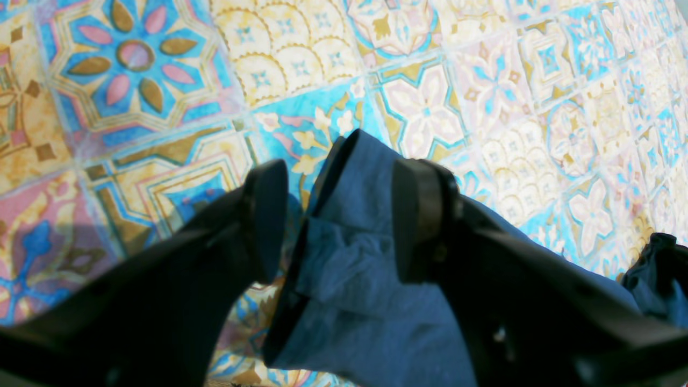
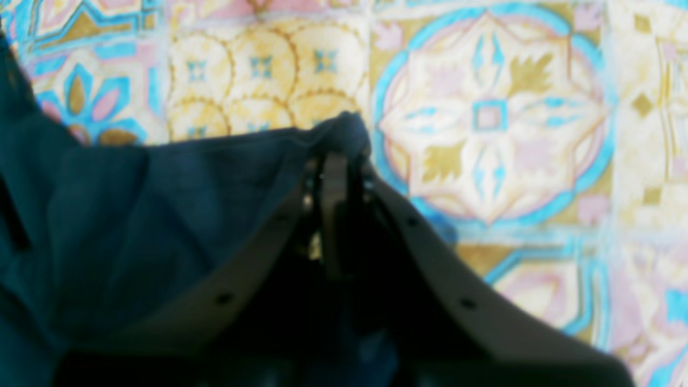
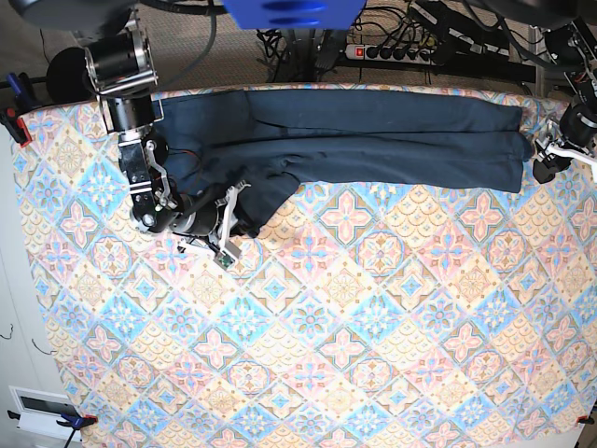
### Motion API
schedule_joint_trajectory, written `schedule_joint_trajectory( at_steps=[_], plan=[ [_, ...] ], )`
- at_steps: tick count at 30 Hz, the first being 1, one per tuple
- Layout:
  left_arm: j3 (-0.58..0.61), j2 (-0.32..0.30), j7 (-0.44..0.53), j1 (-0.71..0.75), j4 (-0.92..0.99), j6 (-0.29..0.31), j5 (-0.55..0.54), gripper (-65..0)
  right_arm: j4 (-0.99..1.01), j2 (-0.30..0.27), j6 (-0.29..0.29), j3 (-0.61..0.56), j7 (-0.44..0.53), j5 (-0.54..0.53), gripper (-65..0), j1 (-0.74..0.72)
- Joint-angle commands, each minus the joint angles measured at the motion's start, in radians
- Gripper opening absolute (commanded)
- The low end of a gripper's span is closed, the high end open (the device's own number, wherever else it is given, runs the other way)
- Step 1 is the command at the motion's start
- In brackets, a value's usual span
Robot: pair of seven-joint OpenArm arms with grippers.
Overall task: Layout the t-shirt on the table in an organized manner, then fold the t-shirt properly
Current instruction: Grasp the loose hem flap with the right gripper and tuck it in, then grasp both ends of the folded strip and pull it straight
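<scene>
The dark navy t-shirt (image 3: 373, 135) lies stretched in a long band along the far edge of the table (image 3: 354, 327). My right gripper (image 3: 233, 219) is shut on a corner of it pulled toward the near left. In the right wrist view the right gripper (image 2: 336, 161) pinches the t-shirt's (image 2: 161, 215) edge over the table (image 2: 489, 115). My left gripper (image 3: 544, 161) is at the shirt's right end. In the left wrist view the left gripper (image 1: 344, 215) is open, with a fold of the t-shirt (image 1: 355, 279) on the table well below its fingers.
A power strip and cables (image 3: 401, 47) lie behind the far edge. A red clamp (image 3: 14, 121) holds the cloth at the far left corner. A white box (image 3: 42, 411) sits off the near left corner. The right arm's base (image 3: 121, 65) stands at the far left.
</scene>
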State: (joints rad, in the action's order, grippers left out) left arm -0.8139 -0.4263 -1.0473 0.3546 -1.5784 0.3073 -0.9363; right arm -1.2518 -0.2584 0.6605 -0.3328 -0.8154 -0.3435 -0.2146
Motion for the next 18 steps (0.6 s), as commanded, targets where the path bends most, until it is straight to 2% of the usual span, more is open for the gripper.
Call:
schedule_joint_trajectory(
  at_steps=[1, 5, 7, 14, 18],
  plan=[
    [-0.008, -0.023, 0.019, -0.002, -0.017, 0.003, -0.013, -34.3, -0.033, -0.012, 0.003, 0.03, -0.034, 0.016, -63.9, 0.005],
    [-0.008, -0.023, 0.019, -0.002, -0.017, 0.003, -0.013, -34.3, -0.204, -0.026, 0.006, 0.14, -0.04, 0.013, -64.3, 0.114],
    [-0.008, -0.023, 0.019, -0.002, -0.017, 0.003, -0.013, -34.3, -0.294, -0.026, 0.037, 0.177, -0.075, 0.013, -64.3, 0.174],
    [-0.008, -0.021, 0.019, -0.007, -0.017, 0.003, -0.011, -34.3, -0.612, -0.026, 0.038, 0.311, -0.152, 0.011, -64.3, 0.38],
    [-0.008, -0.021, 0.02, -0.009, -0.017, 0.003, -0.011, -34.3, -0.711, -0.026, 0.038, 0.352, -0.178, 0.008, -64.3, 0.487]
  ],
)
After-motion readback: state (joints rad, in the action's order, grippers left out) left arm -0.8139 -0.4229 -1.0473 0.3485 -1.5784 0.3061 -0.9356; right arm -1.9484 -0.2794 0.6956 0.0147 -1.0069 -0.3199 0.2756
